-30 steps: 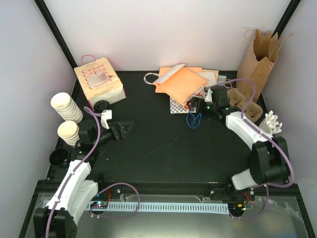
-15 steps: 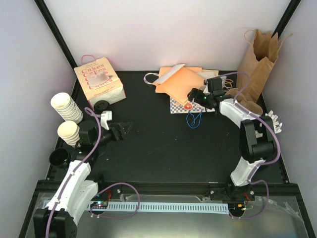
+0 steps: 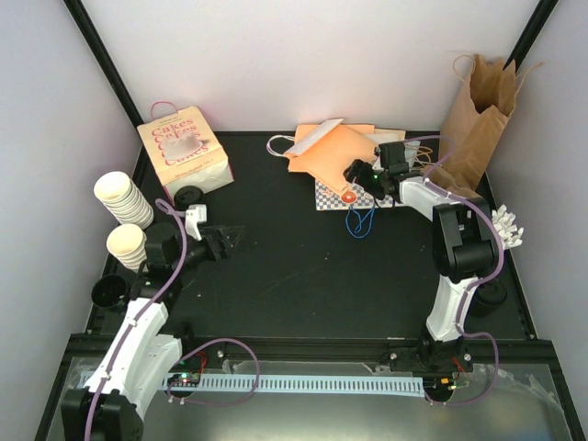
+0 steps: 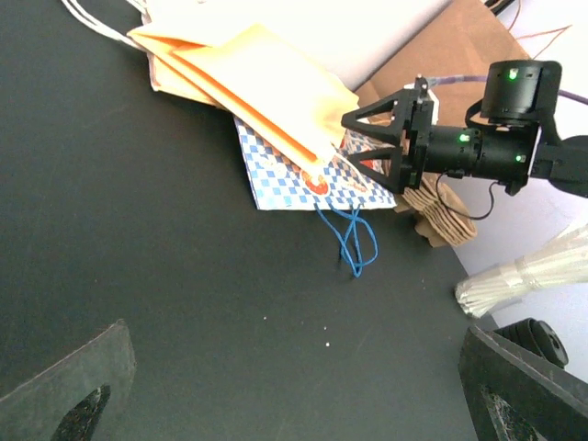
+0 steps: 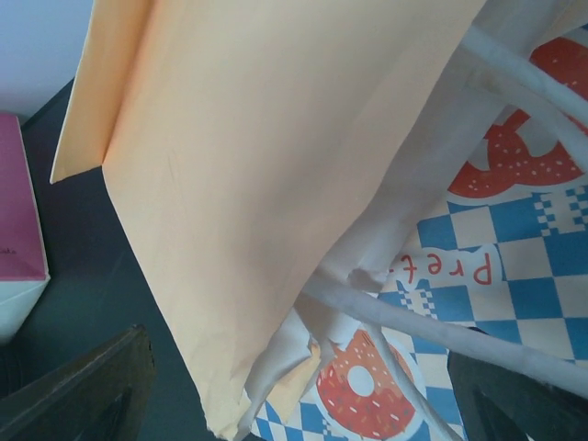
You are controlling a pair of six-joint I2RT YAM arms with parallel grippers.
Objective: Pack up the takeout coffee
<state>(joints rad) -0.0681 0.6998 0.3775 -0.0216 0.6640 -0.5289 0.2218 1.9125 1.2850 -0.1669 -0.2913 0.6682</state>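
Orange paper bag (image 5: 248, 165) overlaps blue-checked donut bag (image 5: 524, 303); white handles (image 5: 432, 324) cross it.

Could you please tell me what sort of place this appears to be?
Probably a robot test cell dressed as a takeout counter: a black table inside plain white walls, stacked paper cups, a brown paper bag and a "Cakes" box.

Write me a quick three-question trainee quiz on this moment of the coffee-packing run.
1. True or false: the right claw stands open at the edge of the orange bags.
2. What does the left claw hold? A: a cup. B: a lid. C: nothing.
3. In a few words: what tall thing stands in the far right corner?

Key: 1 true. 2 C. 3 the brown paper bag.
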